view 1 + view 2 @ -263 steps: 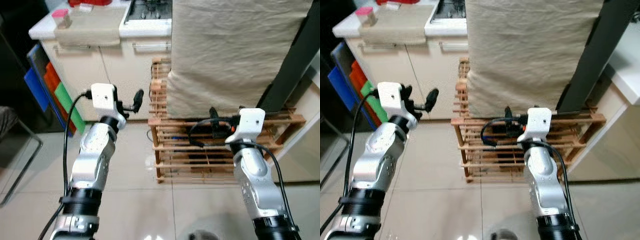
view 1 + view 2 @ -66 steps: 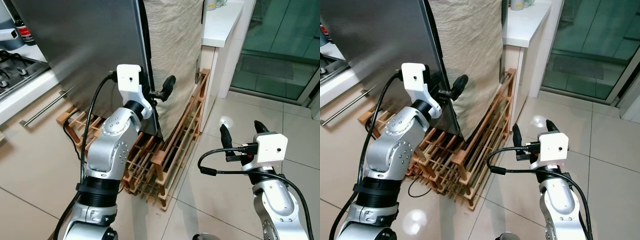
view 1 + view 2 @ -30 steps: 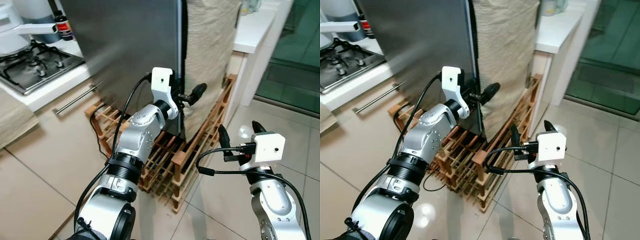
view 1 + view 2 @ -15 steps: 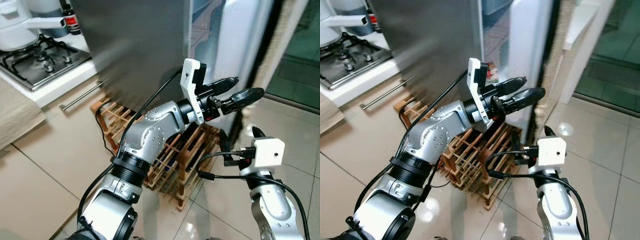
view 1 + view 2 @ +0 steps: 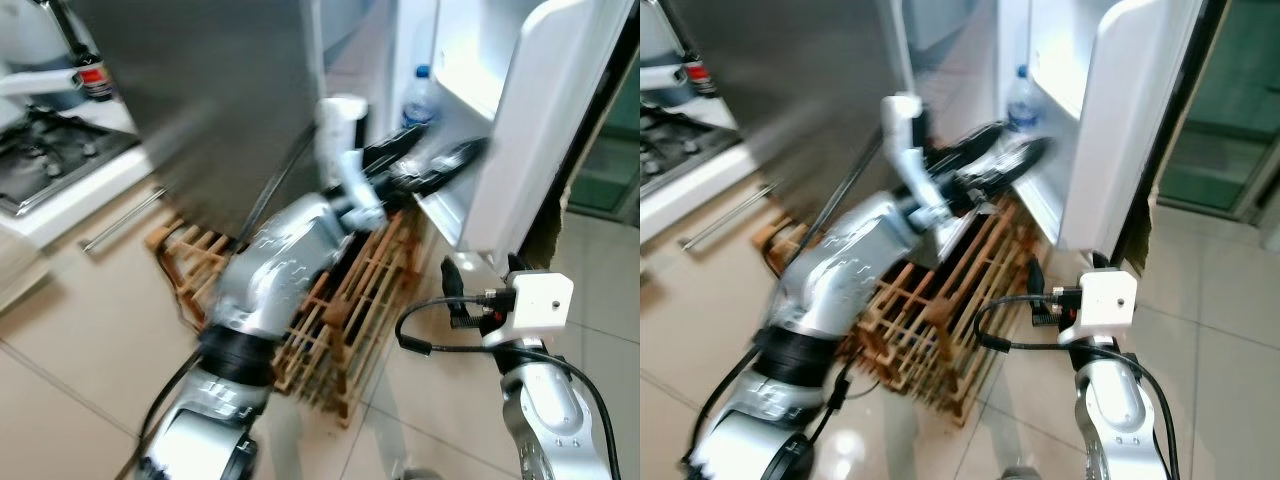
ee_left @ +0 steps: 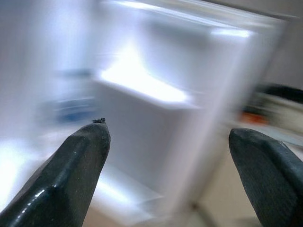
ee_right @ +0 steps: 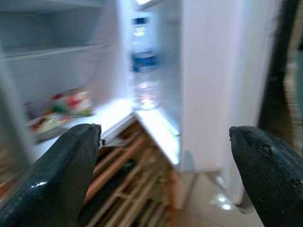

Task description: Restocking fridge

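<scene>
The fridge has a steel side, and its white door stands swung open to the right. A clear water bottle with a blue label stands in the door's inner shelf. My left gripper, blurred by motion, reaches just below that bottle, between fridge body and door; its fingers are open with nothing between them. My right gripper hangs lower, near the door's bottom edge, open and empty. Coloured food packets lie on a lower fridge shelf.
A wooden slatted rack stands on the tiled floor under the fridge. A gas hob and a dark bottle with a red label sit on the counter at left. A glass door lies to the right.
The fridge door has swung wider, showing the white inside and the bottle. My left arm has moved up toward the door shelf, blurred. My right arm has hardly moved.
</scene>
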{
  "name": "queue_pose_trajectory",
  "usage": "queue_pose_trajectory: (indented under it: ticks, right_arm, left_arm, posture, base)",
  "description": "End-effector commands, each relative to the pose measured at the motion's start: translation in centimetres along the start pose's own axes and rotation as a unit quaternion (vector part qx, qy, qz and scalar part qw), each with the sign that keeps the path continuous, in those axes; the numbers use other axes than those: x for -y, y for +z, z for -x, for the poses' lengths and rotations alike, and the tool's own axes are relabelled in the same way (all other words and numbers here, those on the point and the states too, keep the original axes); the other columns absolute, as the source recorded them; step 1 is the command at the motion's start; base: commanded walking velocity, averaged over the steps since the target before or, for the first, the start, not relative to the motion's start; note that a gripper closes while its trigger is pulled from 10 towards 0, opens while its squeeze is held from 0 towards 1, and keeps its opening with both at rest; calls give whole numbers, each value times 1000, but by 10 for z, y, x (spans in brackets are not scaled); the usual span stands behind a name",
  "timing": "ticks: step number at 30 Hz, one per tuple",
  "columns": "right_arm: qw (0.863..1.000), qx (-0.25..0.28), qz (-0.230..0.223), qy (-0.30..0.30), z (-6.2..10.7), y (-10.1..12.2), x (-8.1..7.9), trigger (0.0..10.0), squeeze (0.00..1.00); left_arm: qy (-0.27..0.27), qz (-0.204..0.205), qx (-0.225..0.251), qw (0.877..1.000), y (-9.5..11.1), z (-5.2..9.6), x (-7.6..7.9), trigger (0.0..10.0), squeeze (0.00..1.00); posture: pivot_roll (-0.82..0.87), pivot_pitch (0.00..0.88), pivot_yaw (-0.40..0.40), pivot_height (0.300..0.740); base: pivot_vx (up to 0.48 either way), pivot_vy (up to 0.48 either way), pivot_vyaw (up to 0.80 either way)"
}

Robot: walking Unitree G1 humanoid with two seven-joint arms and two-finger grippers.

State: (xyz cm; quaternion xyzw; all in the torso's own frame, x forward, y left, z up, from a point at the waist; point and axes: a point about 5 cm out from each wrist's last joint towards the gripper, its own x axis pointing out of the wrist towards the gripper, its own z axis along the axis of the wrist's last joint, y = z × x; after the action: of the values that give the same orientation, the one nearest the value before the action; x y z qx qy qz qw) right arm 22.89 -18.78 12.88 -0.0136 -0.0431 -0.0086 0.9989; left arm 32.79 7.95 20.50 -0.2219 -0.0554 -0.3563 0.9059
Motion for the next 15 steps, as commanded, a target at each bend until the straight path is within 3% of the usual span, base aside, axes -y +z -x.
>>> queue_pose_trajectory:
  ticks: [1, 5, 6, 7, 10, 12, 15]
  right_arm:
    - [1000, -11, -15, 1, -4, -4, -1, 10000, 0]
    - [1000, -2, -21, 4, -18, -1, 0, 10000, 0]
    - [1000, -2, -21, 4, -18, -1, 0, 10000, 0]
    - [1000, -1, -22, 10, -21, -1, -1, 10000, 0]
    - [999, -2, -23, 32, -29, -3, -7, 10000, 0]
    - [998, -6, -34, 49, -39, -4, -15, 10000, 0]
    - [997, -10, -39, 70, -46, -5, -24, 10000, 0]
  left_arm:
    - [56, -13, 26, 998, 13, 12, -15, 10000, 0]
    - [174, -48, 17, 983, 13, 74, -49, 10000, 0]
    - [174, -48, 17, 983, 13, 74, -49, 10000, 0]
    - [204, -57, 9, 977, 12, 91, -55, 10000, 0]
    - [274, -83, -1, 958, 9, 123, -64, 10000, 0]
    - [333, -103, 5, 937, 9, 132, -67, 10000, 0]
    - [349, -111, 15, 931, 9, 128, -64, 10000, 0]
  posture:
    - [-126, 0, 101, 740]
    - [-87, 0, 93, 740]
    - [-87, 0, 93, 740]
    - [-52, 0, 82, 740]
    - [-29, 0, 71, 740]
    - [-3, 0, 44, 740]
    - [-2, 0, 37, 740]
  base:
    - [0, 0, 0]
    - [0, 0, 0]
    - [0, 0, 0]
    - [0, 0, 0]
    - [0, 0, 475]
    - [0, 0, 616]
    - [0, -320, 588]
